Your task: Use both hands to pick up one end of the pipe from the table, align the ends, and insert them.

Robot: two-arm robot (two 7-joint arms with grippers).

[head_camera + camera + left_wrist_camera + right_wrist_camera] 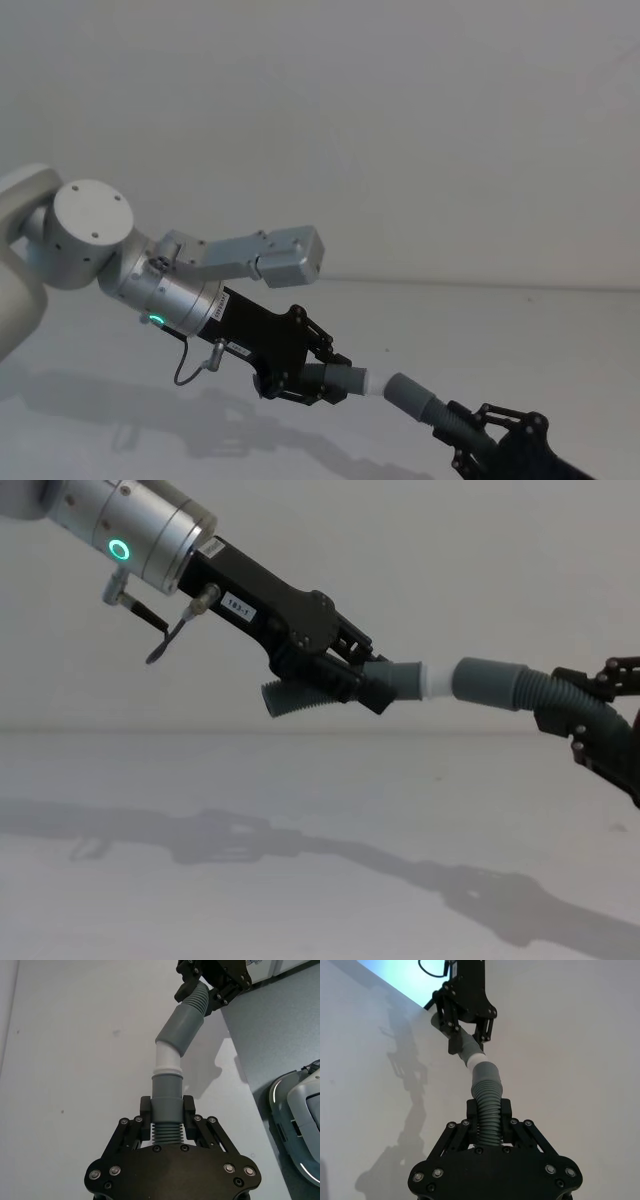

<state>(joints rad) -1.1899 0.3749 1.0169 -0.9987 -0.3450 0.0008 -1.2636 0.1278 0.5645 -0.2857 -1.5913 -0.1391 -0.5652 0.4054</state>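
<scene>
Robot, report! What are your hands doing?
Left hand grips white-tipped pipe. Right hand grips socket pipe. Tip entering socket, above table. Nothing in the way.

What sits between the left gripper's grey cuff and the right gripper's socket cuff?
A narrow white tube tip bridges the smooth grey cuff and the wider grey socket cuff, seen in the chest view.

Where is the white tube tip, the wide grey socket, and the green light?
white tube tip (437, 679): chest view, middle of its bare white band.
grey socket cuff (485, 683): chest view, smooth side.
green ring light (120, 550): chest view, the glowing ring on the left arm.
</scene>
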